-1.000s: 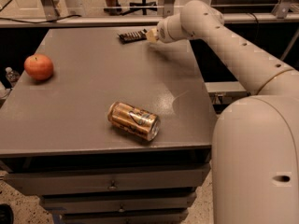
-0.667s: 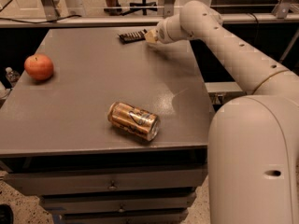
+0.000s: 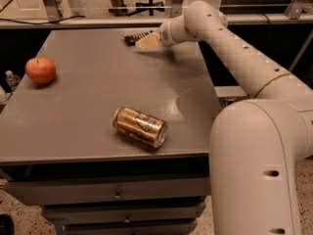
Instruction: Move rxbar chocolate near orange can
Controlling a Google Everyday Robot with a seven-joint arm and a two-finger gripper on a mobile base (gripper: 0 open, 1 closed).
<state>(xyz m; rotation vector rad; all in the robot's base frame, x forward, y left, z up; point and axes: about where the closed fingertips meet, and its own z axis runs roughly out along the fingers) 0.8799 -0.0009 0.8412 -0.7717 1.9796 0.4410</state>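
1 tool (image 3: 146, 41) | table (image 3: 93, 99) far edge | touching rxbar chocolate (image 3: 132, 36)

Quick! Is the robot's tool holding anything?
Tool: at the far edge of the table, by the rxbar chocolate; holding nothing; open or closed cannot be told.

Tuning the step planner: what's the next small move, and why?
Probably ease the gripper onto the rxbar chocolate and secure it: the gripper is right beside the bar at the table's far edge, while the orange can lies on its side near the front edge.
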